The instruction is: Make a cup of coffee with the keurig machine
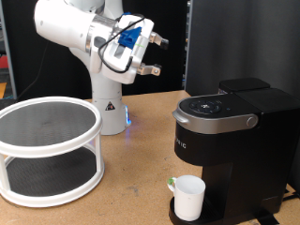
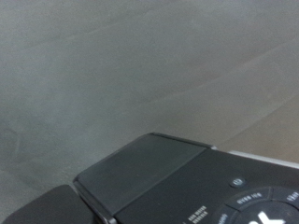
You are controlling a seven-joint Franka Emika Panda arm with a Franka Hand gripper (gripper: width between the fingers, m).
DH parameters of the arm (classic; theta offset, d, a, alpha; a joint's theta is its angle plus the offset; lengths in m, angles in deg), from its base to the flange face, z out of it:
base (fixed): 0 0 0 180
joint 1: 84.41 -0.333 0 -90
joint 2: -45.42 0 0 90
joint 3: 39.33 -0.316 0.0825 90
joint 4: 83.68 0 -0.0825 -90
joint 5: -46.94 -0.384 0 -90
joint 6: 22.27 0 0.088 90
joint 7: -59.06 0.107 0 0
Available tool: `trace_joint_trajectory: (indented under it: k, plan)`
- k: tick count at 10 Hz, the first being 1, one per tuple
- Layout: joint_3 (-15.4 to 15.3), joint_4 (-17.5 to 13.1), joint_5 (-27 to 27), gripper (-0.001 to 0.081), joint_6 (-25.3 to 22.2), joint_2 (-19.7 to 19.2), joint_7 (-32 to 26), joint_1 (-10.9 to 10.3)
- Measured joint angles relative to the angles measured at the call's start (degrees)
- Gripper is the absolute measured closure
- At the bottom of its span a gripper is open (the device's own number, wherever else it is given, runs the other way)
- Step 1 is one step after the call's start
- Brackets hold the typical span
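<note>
The gripper (image 1: 156, 56) hangs high above the desk (image 1: 122, 178), tipped sideways, its jaws spread with nothing between them. It sits up and to the exterior view's left of the keurig (image 1: 230, 141), well clear of it. The wrist view catches mostly grey backdrop, with the machine's black top and button panel along the bottom. The cup (image 1: 188, 198) stands in the brewer's bay. A white two-tier rack (image 1: 47, 150) sits at the left.

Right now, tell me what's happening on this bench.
A Franka arm is working at a Keurig machine. Its gripper hangs raised above the table, holding nothing, up and toward the exterior view's left of the brewer. The white cup already stands at the machine's base under the brew head. The lid looks closed.
</note>
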Motion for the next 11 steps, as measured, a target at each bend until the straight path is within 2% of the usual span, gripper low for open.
trace_joint_trajectory:
  k: [2, 3, 6, 7, 8, 9, 11]
  plan:
    - [-1.33, -1.34, 0.84, 0.0, -0.63, 0.18, -1.23, -0.29]
    - [-3.31, -2.75, 3.59, 0.0, 0.49, 0.48, -2.15, -0.44]
    - [-10.41, -7.68, 16.29, 0.0, 3.52, 1.17, -2.01, -0.83]
    - [-11.57, -9.0, 19.37, 0.0, 3.52, 1.01, -1.49, -0.69]
    - [-11.48, -8.73, 18.26, 0.0, 3.52, 1.01, -1.47, -0.69]
    - [-11.63, -8.82, 19.53, 0.0, 3.47, 0.99, -1.51, -0.69]
    - [-13.51, -10.72, 26.57, 0.0, 3.35, 0.96, -1.44, -0.72]
